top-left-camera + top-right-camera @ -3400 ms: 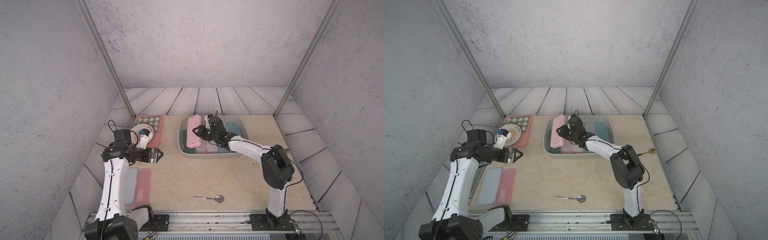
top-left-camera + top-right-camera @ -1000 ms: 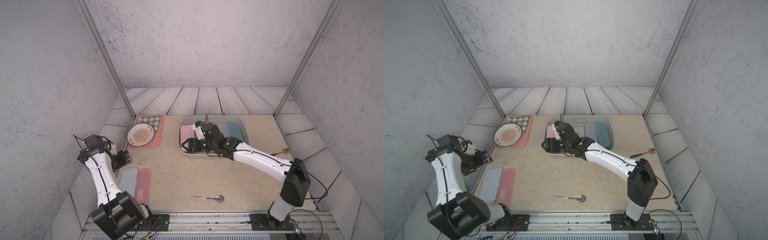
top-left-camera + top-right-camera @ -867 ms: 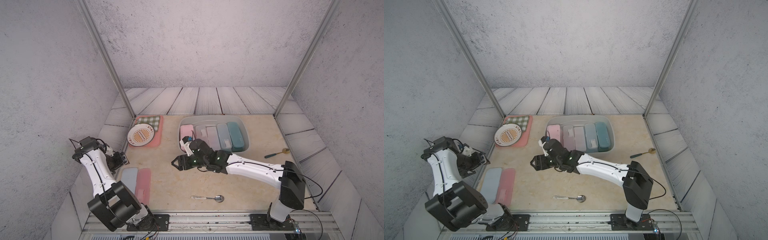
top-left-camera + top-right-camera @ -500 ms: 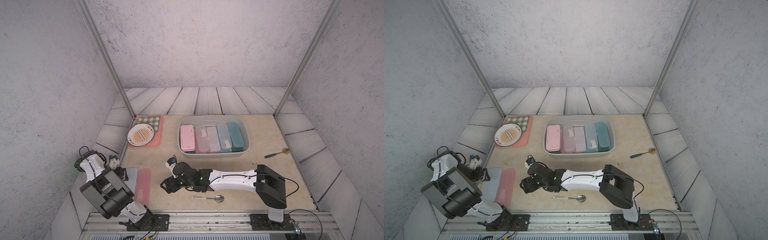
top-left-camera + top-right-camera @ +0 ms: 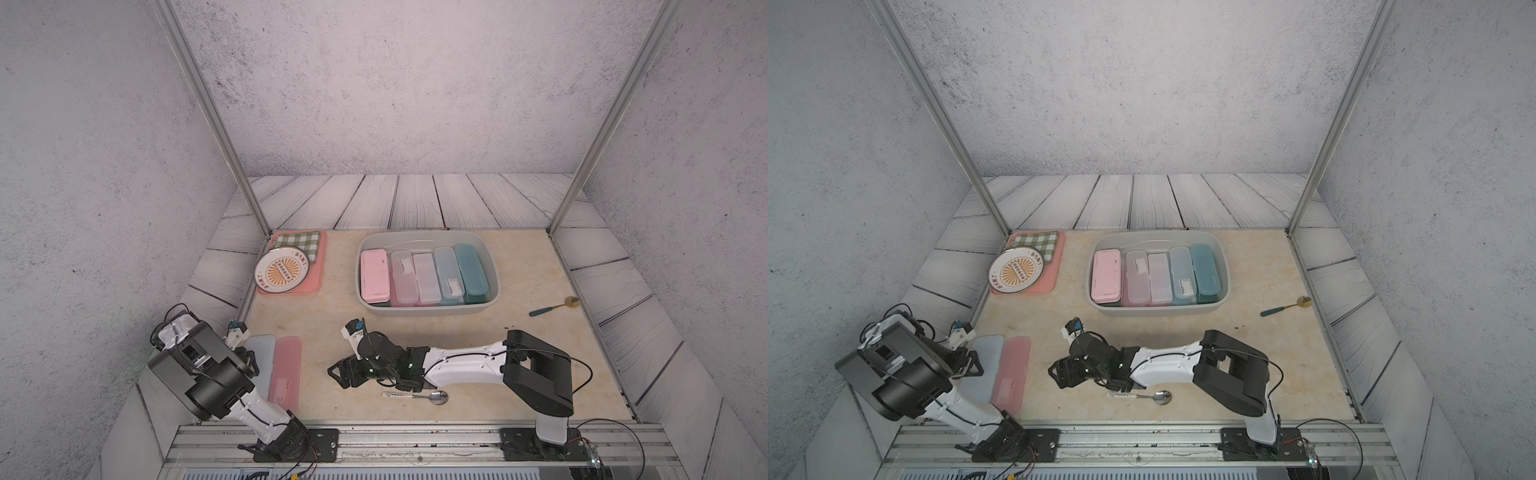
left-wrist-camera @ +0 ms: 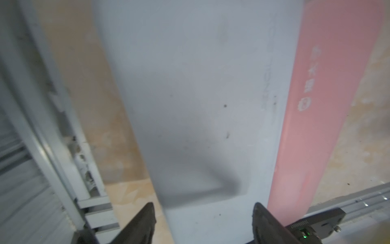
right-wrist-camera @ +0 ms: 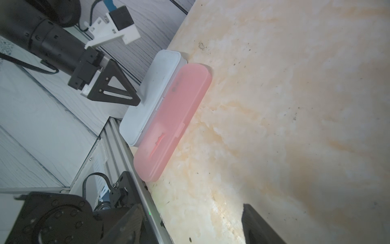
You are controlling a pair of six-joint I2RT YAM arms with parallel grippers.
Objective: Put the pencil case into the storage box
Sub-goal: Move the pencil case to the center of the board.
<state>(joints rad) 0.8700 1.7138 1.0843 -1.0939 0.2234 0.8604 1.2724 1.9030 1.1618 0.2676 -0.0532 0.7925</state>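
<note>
Beige tabletop point(image 5: 324, 316) where the left gripper point(image 6: 202, 211) hovers, jaws spread, over a pale blue pencil case point(image 6: 200, 105) lying against a pink pencil case point(image 7: 173, 118), the right gripper point(image 7: 191, 206) spread and empty, the grey storage box point(image 5: 428, 309) well apart.

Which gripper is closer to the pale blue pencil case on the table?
Left. The left gripper hangs right over the pale blue pencil case, fingers spread across its width. The right gripper sits over bare table, beyond the pink pencil case.
</note>
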